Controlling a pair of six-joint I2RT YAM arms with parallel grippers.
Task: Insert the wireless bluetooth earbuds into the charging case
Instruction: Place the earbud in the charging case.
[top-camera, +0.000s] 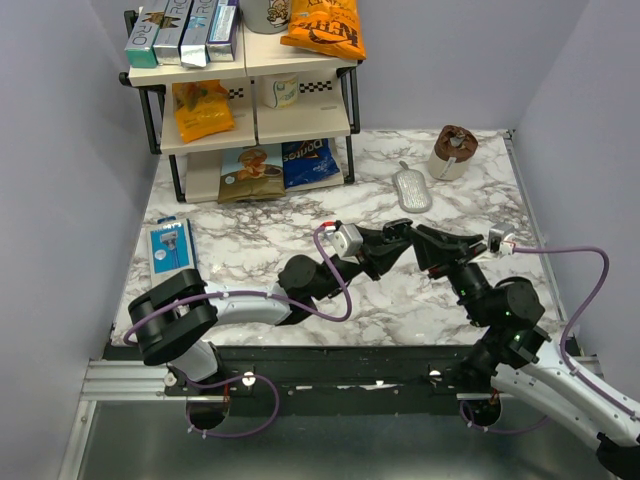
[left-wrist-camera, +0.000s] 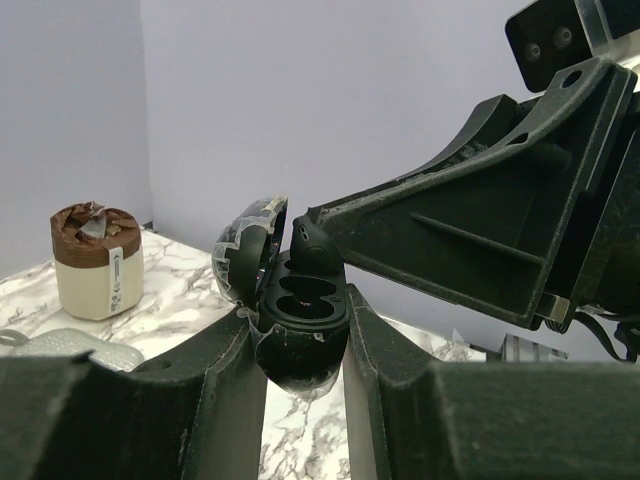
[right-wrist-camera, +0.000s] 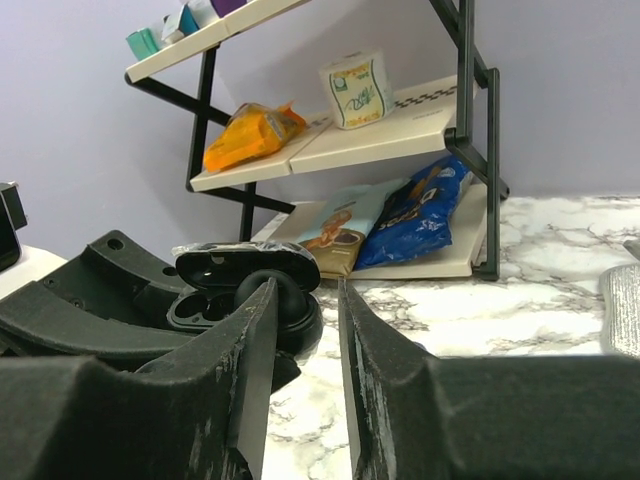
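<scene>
My left gripper (left-wrist-camera: 300, 322) is shut on the black charging case (left-wrist-camera: 300, 365) and holds it above the table with its lid (left-wrist-camera: 245, 245) tipped open. One glossy black earbud (left-wrist-camera: 312, 243) sits at the case's far well. The near well (left-wrist-camera: 300, 296) is empty. My right gripper (right-wrist-camera: 308, 289) stands open at the case (right-wrist-camera: 240, 262). The earbud (right-wrist-camera: 293, 302) rests against its left finger, with a clear gap to the right finger. In the top view both grippers meet mid-table: left (top-camera: 392, 240), right (top-camera: 415, 240).
A brown-topped white cup (top-camera: 453, 152) and a grey oblong pad (top-camera: 412, 188) lie at the back right. A shelf rack (top-camera: 245, 90) with snack bags stands at the back left. A blue package (top-camera: 170, 247) lies near the left edge.
</scene>
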